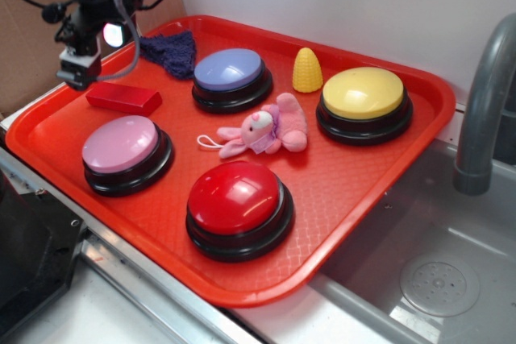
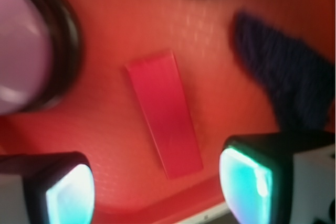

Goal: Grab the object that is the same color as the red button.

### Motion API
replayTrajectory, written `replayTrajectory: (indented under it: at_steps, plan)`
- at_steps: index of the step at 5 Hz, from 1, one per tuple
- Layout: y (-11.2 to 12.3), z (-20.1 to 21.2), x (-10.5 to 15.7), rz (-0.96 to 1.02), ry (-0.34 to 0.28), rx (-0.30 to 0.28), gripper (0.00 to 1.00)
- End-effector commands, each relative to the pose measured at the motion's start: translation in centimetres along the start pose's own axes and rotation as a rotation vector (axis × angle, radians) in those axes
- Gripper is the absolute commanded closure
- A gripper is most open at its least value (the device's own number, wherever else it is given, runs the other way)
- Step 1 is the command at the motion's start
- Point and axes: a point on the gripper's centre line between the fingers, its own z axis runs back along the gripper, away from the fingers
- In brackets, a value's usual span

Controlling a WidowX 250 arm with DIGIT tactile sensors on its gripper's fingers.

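The object, a small flat red block (image 1: 123,98), lies on the red tray (image 1: 339,191) at its left side, between the pink button and the tray's back rim. In the wrist view the block (image 2: 165,113) stretches away from the fingers, its near end lying between them and lower down. My gripper (image 1: 78,70) hangs just left of and above the block, open, with nothing held; in the wrist view the gripper (image 2: 157,192) shows wide-apart pads. The red button (image 1: 235,199) sits at the tray's front middle.
On the tray also stand a pink button (image 1: 125,151), a blue button (image 1: 231,76) and a yellow button (image 1: 364,101). A dark blue cloth (image 1: 173,51), a yellow corn toy (image 1: 306,70) and a pink plush (image 1: 266,128) lie among them. A sink and grey faucet (image 1: 484,110) are at right.
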Motion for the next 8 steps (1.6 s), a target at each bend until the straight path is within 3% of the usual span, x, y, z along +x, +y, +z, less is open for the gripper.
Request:
replayTrajectory:
  at_steps: [1,4,5,6,7,8]
  plan:
    - [1.0,-2.0,-0.5,0.050,0.040,0.020,0.00]
    - [0.3,-5.3,1.0,0.050,0.029,-0.032,0.00]
    - [0.8,-5.6,0.6,0.092,0.015,-0.047,1.00]
    - [1.0,-5.6,0.4,0.125,0.001,-0.063,1.00]
    - [1.2,-1.7,-1.4,0.403,-0.057,-0.042,1.00]
    - [-0.6,4.2,-0.6,0.685,-0.147,-0.011,1.00]
